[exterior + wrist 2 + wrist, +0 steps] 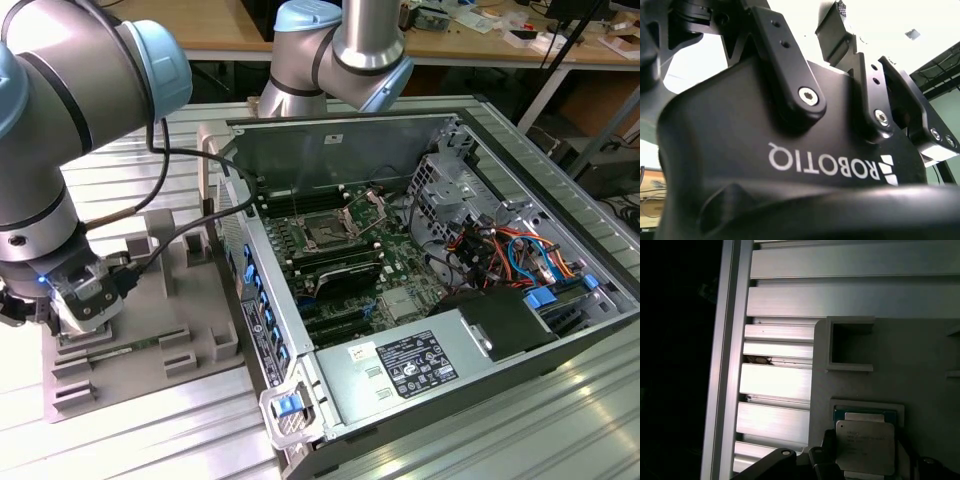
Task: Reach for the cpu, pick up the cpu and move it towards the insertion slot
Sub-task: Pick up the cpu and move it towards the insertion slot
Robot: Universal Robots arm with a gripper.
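Observation:
In the first wrist view the cpu (865,446), a flat square with a pale silvery top, lies in a square pocket of the grey tray (930,365). My gripper (866,460) is down over it, and the dark fingers (827,456) press against its two opposite edges. In the exterior view the gripper (85,305) hangs low over the near end of the tray (150,290) at the exterior view's left. The insertion slot (325,235), with its shiny metal frame, sits on the green board inside the open computer case, well to the right of the gripper.
A long thin green memory stick (125,350) lies on the tray near the gripper. The case's raised side wall (255,300) stands between tray and board. A power supply (420,365), drive cage (445,190) and coloured cables (510,255) crowd the case's right. A cable (160,235) hangs from the arm.

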